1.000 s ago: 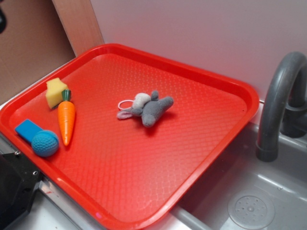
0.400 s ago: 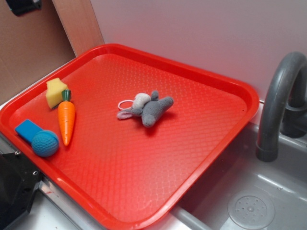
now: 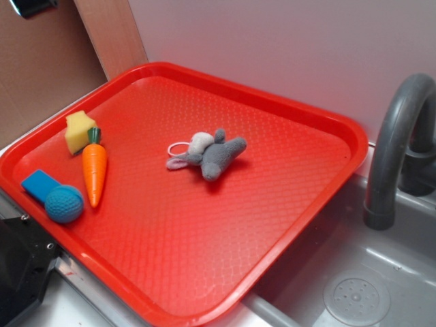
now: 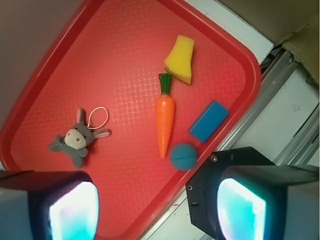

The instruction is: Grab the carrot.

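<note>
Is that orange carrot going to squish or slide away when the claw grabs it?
Probably not squish: the carrot looks like glossy hard plastic. Its smooth, tapered body may slip between fingers or roll on the tray.

The tray [image 3: 286, 129] is red with a bumpy criss-cross pattern. The carrot [image 3: 94, 173] is orange with a dark green top. The sponge [image 3: 78, 131] is yellow. The ball [image 3: 64, 204] and block [image 3: 39, 182] are blue. The bunny [image 3: 208, 156] is grey and white.

1. A red tray [image 3: 300, 129] carries everything.
2. Near its left corner lie a yellow sponge wedge [image 3: 79, 131], the carrot [image 3: 94, 170], a blue block [image 3: 39, 184] and a blue ball [image 3: 64, 204].
3. A grey plush donkey [image 3: 208, 155] lies mid-tray.
</note>
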Tool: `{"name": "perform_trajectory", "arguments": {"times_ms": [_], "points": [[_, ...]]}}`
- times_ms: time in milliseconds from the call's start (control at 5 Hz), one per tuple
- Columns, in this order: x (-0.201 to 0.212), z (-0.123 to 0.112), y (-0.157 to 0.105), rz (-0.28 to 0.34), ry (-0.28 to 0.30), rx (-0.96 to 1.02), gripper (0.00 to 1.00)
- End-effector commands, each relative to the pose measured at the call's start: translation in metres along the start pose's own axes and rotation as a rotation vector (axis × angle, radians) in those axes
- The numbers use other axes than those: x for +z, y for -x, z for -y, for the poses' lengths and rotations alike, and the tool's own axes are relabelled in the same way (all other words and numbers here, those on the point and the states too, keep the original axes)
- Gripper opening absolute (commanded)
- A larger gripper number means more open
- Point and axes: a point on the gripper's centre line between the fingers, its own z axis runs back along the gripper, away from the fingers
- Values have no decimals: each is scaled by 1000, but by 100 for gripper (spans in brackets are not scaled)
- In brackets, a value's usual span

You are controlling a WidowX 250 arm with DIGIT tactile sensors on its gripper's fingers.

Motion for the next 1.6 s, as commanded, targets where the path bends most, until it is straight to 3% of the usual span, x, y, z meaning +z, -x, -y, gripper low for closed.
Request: {"name": "perform_trajectory", "arguments": {"times_ms": [0,200,600,800,1000,1200,1400], "points": [[-60,-2,-24,129,13,86,100],[-86,-2,-32,135,-23,98,100],[-151,-1,-33,117,-161,36,100],[-188,-10,-23,168,-262,-13,100],[-201,-16,-15,193,-300,-33,100],[-212,-17,-13,192,-307,-69,0],[-213,-14,-12,206,-293,-91,0]]}}
